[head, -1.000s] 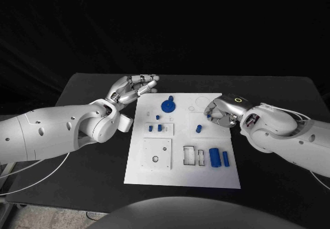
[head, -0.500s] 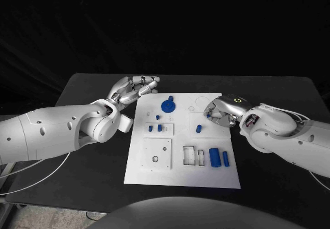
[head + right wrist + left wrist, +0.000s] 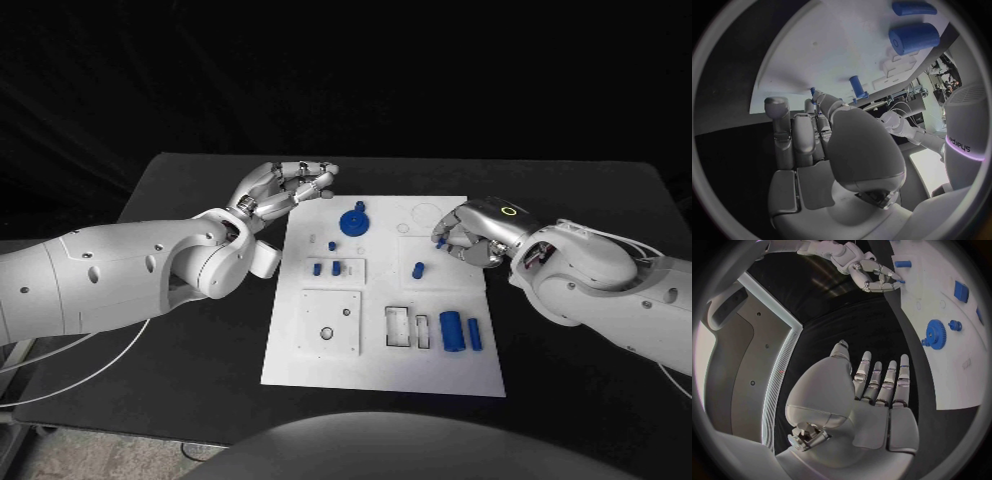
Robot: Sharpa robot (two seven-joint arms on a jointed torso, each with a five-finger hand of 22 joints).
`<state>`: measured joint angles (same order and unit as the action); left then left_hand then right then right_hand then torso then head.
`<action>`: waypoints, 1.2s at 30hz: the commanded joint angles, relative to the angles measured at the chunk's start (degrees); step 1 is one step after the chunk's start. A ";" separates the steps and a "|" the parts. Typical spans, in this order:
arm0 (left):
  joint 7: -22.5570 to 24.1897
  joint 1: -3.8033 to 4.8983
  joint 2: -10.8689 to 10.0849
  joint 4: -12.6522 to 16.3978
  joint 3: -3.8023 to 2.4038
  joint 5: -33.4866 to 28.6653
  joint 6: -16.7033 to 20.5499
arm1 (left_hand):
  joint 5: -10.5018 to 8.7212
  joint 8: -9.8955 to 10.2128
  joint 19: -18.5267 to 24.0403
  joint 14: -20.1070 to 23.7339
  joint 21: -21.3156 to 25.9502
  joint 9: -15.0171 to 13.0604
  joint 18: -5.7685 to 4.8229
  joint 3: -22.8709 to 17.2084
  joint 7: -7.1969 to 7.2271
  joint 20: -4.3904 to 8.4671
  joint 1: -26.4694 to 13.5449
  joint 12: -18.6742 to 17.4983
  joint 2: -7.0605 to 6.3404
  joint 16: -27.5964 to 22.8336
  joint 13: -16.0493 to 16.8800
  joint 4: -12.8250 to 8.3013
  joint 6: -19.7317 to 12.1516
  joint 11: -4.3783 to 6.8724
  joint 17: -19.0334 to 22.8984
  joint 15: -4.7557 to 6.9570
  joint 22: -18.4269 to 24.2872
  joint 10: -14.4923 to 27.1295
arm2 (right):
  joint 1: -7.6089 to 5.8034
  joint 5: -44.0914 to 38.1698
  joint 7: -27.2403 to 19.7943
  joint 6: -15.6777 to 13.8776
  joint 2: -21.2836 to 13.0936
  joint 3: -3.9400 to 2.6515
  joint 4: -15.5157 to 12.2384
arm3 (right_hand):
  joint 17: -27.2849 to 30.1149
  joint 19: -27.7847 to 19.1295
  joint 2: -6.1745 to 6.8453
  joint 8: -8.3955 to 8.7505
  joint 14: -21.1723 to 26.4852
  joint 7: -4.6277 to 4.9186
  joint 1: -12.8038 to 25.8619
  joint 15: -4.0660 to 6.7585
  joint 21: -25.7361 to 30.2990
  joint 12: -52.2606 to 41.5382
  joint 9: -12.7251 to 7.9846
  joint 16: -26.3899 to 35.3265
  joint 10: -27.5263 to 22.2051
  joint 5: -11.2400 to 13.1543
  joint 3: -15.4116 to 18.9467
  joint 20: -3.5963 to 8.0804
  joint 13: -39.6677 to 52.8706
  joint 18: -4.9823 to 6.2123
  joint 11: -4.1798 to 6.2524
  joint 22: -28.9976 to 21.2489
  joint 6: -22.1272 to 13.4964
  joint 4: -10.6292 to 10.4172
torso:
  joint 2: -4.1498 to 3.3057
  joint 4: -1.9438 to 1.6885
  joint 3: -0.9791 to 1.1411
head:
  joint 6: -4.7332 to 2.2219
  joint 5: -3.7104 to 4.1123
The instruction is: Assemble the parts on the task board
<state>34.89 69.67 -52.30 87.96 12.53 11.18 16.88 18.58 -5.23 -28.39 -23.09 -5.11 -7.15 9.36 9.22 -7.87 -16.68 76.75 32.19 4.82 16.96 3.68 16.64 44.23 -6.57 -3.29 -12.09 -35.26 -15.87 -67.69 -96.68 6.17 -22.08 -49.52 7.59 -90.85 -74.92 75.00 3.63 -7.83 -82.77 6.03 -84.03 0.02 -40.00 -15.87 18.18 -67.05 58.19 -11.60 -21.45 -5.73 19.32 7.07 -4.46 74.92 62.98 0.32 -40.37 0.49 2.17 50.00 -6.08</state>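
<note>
Black table (image 3: 577, 200), white task board (image 3: 433, 375) lying flat at its middle

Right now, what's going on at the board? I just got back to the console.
The right hand is at the task board's right edge, pinching a small blue part in its fingertips. The left hand hovers off the board's far left corner, fingers apart, holding nothing. The blue gear, cylinders and small pegs lie on the board.

The flat white plastic task board (image 3: 382, 340) looks smooth and matt. The small blue plastic parts (image 3: 451, 328) look smooth. The black table (image 3: 173, 330) is dull. Each shiny silver metal hand (image 3: 289, 183) gleams.
</note>
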 commanded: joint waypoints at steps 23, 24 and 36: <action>-0.48 -0.65 0.54 -0.32 -0.02 -0.10 -1.48 | 0.79 -0.37 -0.49 -0.15 -0.27 0.11 -0.76 0.44 -0.61 0.09 1.06 0.33 0.05 0.33 -0.03 0.03 -0.06 -0.61 -0.03 0.03 0.24 -0.04 | -0.97 0.72 -0.86 0.98 1.98 -0.21 -10.66 | -0.05 -0.49 0.54 1.55 0.48 1.03 -0.24 -0.01 0.81 -0.61 -0.37 0.79 0.32 -0.43 0.24 0.06 -0.45 1.15 -0.05 4.16 -2.01 0.11 | -0.01 0.18 0.03 | 0.00 -0.91; -0.47 -0.70 0.59 -0.32 -0.02 -0.10 -1.45 | 0.79 -0.38 -0.49 -0.13 -0.26 0.12 -0.76 0.45 -0.61 0.09 1.06 0.33 0.06 0.32 -0.03 0.04 -0.06 -0.62 -0.03 0.04 0.25 -0.03 | -0.78 0.51 -0.81 1.43 2.60 -0.19 -10.85 | 0.01 -0.56 0.57 1.66 0.53 1.09 -0.22 -0.02 0.95 -0.63 -0.43 0.89 0.31 -0.39 0.24 0.05 -0.48 1.17 -0.06 4.13 -2.14 0.10 | -0.01 0.10 0.04 | 0.00 -0.93; 0.06 -0.94 1.15 -0.03 -0.03 -0.10 -0.84 | 0.81 -0.11 -0.26 1.23 -0.06 0.39 -0.88 1.08 -0.38 0.10 1.37 -0.36 0.31 -0.34 -0.14 0.08 -0.80 -0.56 0.10 0.59 0.74 0.96 | 1.24 -1.07 -0.92 4.06 8.97 -0.13 -9.72 | 0.39 -1.02 0.77 2.12 0.89 1.31 -0.31 -0.07 1.90 -0.68 -0.71 1.52 0.16 -0.31 0.21 0.01 -0.66 1.30 -0.13 3.93 -2.61 0.24 | -0.12 -0.63 0.02 | 0.00 -1.06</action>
<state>34.12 68.76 -51.32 87.74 12.53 11.18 16.46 19.18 -5.23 -28.39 -22.14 -5.10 -6.79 9.36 10.02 -8.26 -16.68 77.49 32.13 5.12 16.85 3.63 16.80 43.78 -7.18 -3.28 -11.57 -34.55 -15.19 -66.60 -96.24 5.49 -20.47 -40.75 7.45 -100.78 -74.56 74.20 3.87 -5.96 -82.36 7.35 -84.24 0.01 -38.37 -16.35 17.53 -65.84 58.07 -11.97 -21.44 -5.72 18.63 7.97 -4.57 74.90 60.80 0.31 -40.46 0.03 2.21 50.00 -7.11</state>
